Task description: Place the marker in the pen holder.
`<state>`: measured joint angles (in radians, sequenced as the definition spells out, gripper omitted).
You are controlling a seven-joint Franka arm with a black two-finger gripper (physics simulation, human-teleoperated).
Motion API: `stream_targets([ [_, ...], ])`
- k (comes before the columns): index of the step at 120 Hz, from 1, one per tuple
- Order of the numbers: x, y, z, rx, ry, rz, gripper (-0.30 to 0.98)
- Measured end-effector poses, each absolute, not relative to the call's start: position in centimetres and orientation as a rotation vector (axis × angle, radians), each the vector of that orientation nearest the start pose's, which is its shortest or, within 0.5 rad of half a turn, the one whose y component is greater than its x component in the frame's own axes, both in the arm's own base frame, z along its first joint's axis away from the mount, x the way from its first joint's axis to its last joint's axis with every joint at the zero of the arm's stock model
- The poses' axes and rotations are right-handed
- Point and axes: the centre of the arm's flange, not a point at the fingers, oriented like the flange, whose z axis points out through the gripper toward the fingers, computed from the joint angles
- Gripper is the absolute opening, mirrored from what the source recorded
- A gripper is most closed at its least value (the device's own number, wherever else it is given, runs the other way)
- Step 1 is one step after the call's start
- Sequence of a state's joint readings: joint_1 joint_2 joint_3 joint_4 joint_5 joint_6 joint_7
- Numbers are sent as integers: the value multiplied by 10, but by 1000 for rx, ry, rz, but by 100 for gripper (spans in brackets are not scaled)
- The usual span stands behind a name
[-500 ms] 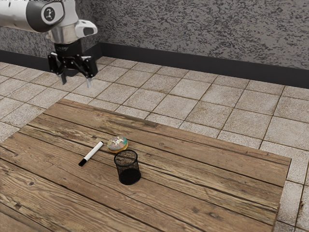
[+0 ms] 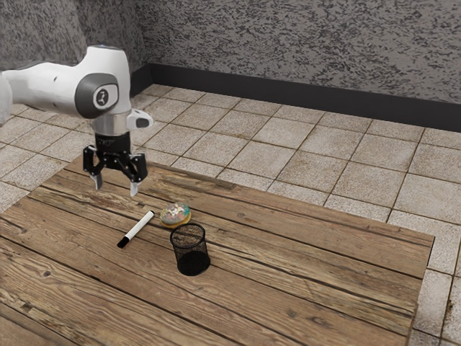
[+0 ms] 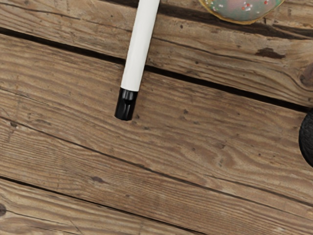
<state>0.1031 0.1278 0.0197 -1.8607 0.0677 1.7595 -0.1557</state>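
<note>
White marker [image 2: 136, 229] lying on the wooden table [image 2: 310, 288], ungrasped
Exterior view: gripper [image 2: 116, 192] overhead, fingers [image 2: 134, 189] spread apart, empty; pen holder [image 2: 193, 269] upright beside a donut [image 2: 175, 215], so a risk of knocking either if lowered too wide, or of rolling the marker away if closed off-centre. Wrist view: glossy glint on the black cap [image 3: 125, 105], a detail lost in the exterior view, with planks between cap and pen holder
</note>
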Motion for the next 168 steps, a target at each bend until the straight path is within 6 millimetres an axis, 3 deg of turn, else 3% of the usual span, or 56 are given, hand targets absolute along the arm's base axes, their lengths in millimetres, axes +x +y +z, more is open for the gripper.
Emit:
stream_targets([
  [10,568,92,401,-3020,-427,402,68],
  [31,578,107,342,-3022,-424,436,68],
  [82,599,120,268,-3061,-286,369,68],
  [88,608,127,261,-3067,-273,349,68],
  [105,625,135,250,-3079,-226,311,68],
  [150,631,139,237,-3096,-107,299,67],
  [168,632,143,243,-3095,-84,283,37],
])
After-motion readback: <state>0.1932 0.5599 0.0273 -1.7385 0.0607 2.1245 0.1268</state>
